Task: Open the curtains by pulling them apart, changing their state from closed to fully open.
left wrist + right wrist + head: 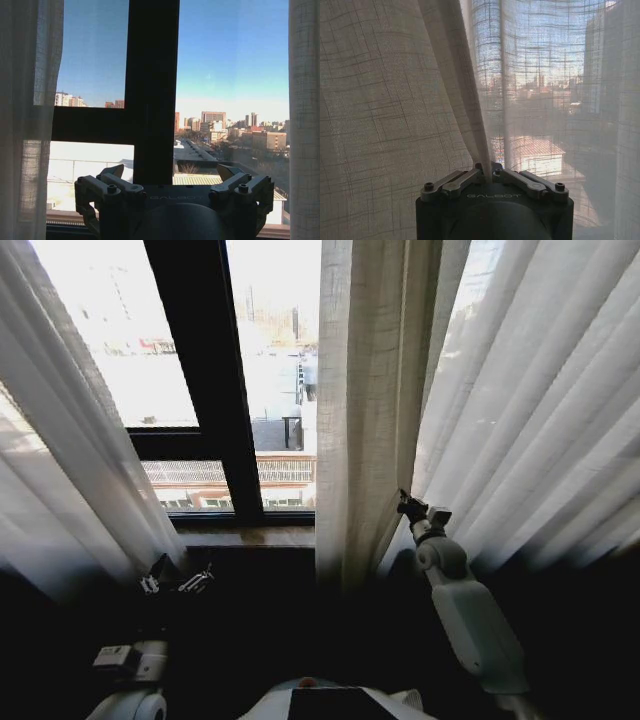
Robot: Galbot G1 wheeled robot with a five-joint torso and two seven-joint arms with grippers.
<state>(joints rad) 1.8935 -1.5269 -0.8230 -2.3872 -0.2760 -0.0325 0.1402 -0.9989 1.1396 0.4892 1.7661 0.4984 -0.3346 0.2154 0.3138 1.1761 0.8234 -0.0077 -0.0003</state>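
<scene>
The curtains are partly drawn apart. The left curtain panel [70, 440] hangs swept away from the dark window frame [200, 370], its sheer folds slanting down toward the wooden sill [250, 536]. The right curtain panel [540, 410] is still spread across its side of the window, and its thick cream inner edge [365, 410] hangs bunched just beside the frame's upright bar, falling past the sill.

The right pincer [412, 508] sits at the lower part of that bunched edge. In the right wrist view, the right pincer [487, 170] is clenched on a narrow pleat of the right panel [470, 115], with woven sheer cloth all around it.

The left pincer [178, 580] rests low beside the bottom of the left panel, just below the sill. In the left wrist view, the left pincer [174, 182] is released, its fingers [107, 180] spread wide and holding nothing, facing the frame's cross bars [150, 100].

Between the two panels the glass is bare, showing blue sky, city buildings [215, 125] and rooftops. Below the sill the room lies in deep shadow.
</scene>
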